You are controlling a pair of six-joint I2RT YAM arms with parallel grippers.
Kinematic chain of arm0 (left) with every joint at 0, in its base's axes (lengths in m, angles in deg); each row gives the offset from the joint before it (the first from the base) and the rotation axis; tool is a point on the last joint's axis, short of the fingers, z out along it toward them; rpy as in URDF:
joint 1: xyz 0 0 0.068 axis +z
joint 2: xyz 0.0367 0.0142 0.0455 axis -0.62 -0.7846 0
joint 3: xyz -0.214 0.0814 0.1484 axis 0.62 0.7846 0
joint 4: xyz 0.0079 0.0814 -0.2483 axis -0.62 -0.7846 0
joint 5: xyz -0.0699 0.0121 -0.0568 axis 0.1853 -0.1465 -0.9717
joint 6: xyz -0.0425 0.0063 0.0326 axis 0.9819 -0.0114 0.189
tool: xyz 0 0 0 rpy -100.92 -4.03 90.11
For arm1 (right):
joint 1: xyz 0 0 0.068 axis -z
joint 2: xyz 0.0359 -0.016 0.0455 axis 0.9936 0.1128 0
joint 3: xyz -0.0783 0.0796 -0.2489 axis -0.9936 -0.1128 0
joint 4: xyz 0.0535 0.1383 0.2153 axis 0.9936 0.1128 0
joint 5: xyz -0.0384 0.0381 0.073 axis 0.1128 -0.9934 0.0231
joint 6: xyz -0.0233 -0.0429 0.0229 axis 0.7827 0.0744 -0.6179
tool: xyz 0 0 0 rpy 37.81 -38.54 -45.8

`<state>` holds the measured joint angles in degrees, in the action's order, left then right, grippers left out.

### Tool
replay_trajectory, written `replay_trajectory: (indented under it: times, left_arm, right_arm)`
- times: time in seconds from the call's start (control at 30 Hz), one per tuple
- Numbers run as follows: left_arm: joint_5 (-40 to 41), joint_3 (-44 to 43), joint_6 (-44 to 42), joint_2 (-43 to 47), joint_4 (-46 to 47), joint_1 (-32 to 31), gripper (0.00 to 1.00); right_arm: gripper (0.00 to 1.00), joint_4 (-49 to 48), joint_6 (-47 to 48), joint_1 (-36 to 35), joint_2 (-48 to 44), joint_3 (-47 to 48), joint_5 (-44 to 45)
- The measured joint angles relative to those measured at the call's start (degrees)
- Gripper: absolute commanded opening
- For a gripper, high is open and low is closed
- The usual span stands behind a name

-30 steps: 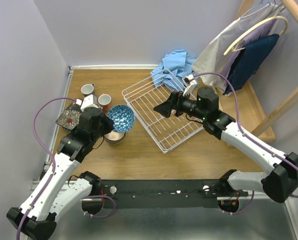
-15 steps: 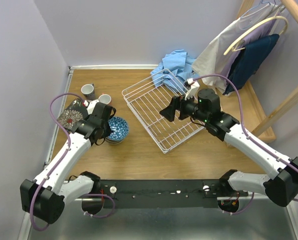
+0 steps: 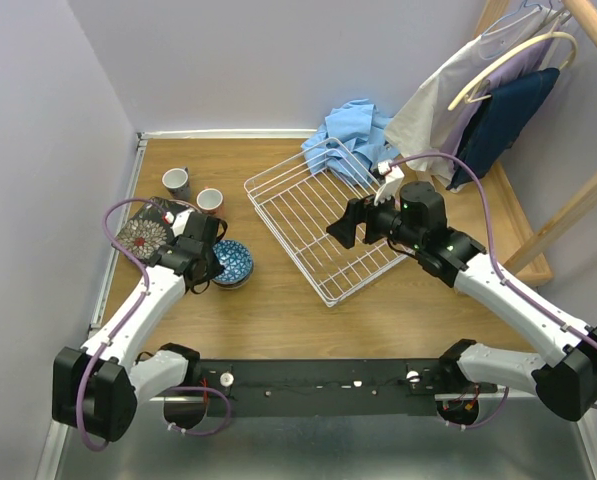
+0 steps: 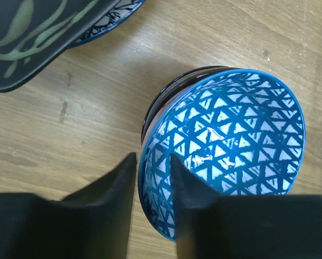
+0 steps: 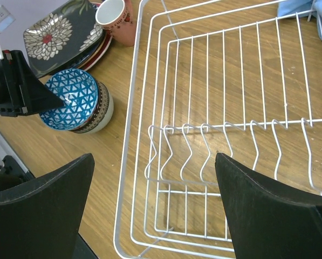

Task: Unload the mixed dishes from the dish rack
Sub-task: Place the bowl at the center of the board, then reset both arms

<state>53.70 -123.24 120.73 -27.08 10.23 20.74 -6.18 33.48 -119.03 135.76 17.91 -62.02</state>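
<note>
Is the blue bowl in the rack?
No, the blue bowl sits on stacked bowls left of the rack, outside its wires.

the blue bowl is glazed ceramic, glossy enough to throw back white glints. my left fingers are smooth, matt black plastic. the table is wood with visible grain and a dull sheen. the black square plate has a satin glaze. the dish rack is thin, smooth, white-coated wire. the blue cloth looks soft and creased.
</note>
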Motion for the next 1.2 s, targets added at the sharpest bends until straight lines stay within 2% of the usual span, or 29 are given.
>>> replay_trajectory:
  times: [0.07,0.2,0.4,0.6,0.83,1.1,1.2]
  left_arm:
    - [-0.6,0.5,-0.1,0.6,0.6,0.0,0.52]
    - [-1.3,1.3,0.3,3.0,1.5,0.0,0.78]
    - [-2.5,1.7,1.2,7.8,2.6,0.0,0.96]
    - [-2.5,1.5,1.5,14.0,2.3,0.0,0.99]
    - [-0.6,-4.5,-0.4,25.6,-1.7,0.0,0.99]
    - [5.5,-12.3,-3.7,41.8,-5.6,0.0,0.99]
    - [8.1,-13.8,-5.5,46.3,-7.6,0.0,0.99]
  right_arm:
    - [1.0,0.0,0.4,0.0,0.0,0.0,0.1]
    - [1.0,0.0,0.8,0.0,0.1,0.0,0.2]
    - [1.0,0.0,1.4,0.0,1.0,0.0,0.4]
    - [1.0,0.5,1.9,0.0,3.6,1.1,2.7]
    - [1.0,3.1,1.4,1.4,8.4,7.3,9.0]
    - [1.0,6.9,-2.5,13.8,7.0,8.7,13.1]
    - [1.0,8.9,-4.9,16.8,2.6,7.3,16.3]
